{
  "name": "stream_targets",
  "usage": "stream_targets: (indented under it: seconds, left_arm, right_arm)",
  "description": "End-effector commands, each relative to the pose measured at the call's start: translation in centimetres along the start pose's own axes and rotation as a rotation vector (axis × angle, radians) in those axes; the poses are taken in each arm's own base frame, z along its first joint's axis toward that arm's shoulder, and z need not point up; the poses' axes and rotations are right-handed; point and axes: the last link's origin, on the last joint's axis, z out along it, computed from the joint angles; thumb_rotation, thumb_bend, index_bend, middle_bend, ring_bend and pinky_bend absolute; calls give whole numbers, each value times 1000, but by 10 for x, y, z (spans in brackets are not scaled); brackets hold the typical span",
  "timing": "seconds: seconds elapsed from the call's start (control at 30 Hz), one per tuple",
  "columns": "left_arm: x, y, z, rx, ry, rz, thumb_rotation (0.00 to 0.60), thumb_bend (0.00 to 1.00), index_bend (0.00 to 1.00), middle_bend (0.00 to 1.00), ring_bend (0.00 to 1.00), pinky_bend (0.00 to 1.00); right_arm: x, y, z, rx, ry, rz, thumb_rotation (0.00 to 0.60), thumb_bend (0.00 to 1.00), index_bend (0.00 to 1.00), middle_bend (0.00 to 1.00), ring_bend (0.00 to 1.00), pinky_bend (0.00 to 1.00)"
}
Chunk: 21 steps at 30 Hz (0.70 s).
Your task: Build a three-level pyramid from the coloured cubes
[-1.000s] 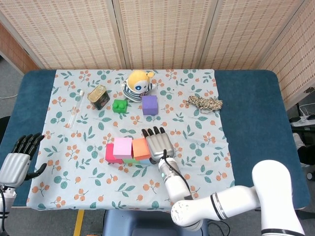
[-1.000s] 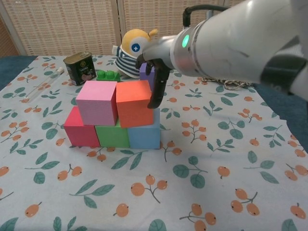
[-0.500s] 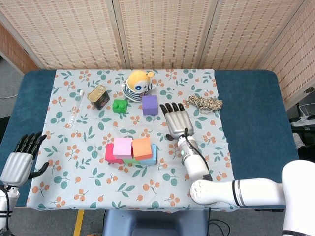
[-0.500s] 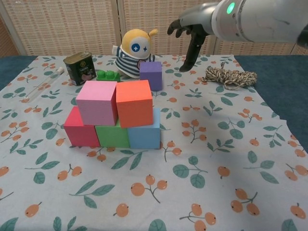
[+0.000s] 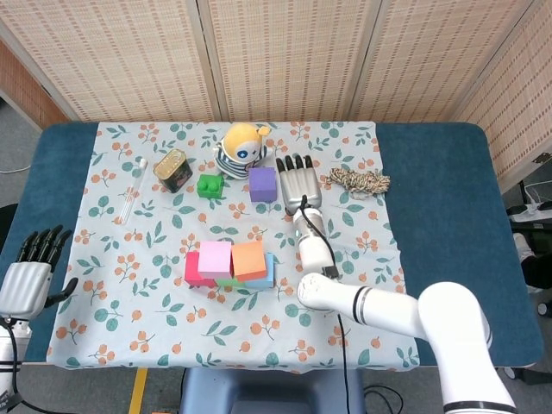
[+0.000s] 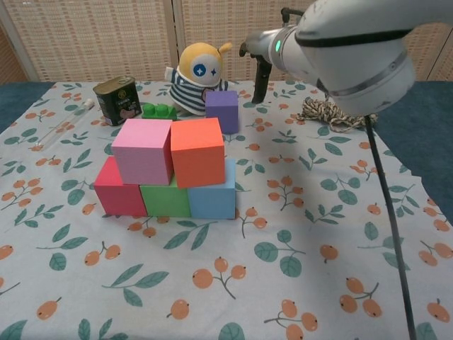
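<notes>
Right robot hand [image 5: 298, 181] is hovering empty, fingers spread, just right of the purple cube [image 5: 262, 183]; plush toy [image 5: 238, 148] and green brick [image 5: 209, 185] are crowding its left.

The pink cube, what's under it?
The pink cube sits on the red cube and the green cube, with the orange cube beside it. The green cube's top is covered.

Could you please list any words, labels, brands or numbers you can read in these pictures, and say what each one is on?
None can be read.
Tin can: it carries a printed label, too small and blurred to read.
Plush toy: a star mark on its eye, no letters.
Coloured cubes, such as the purple cube: plain faces.
</notes>
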Motion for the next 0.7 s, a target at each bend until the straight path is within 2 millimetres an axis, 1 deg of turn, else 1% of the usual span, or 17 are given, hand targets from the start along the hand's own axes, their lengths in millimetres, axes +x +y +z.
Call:
stream_targets:
  seconds: [0.03,0.23,0.37,0.7]
  left_arm:
    - [0,-2,2,14,1,5,600,317,0,0,0,61]
    - [-3,-7,6,42,-5,19,600,318,0,0,0,61]
    - [-5,-8,8,54,-9,28,600,318,0,0,0,61]
    - [-9,-9,11,68,-27,50,600,317,0,0,0,61]
  right_arm:
    - [-14,-29,18,28,-51,35,600,132,0,35,0,36]
    - [-25,-36,36,28,-79,72,600,132,0,35,0,36]
    - [-34,-40,44,34,-96,89,600,132,0,35,0,36]
    - [-50,-46,53,48,-106,176,600,132,0,34,0,36]
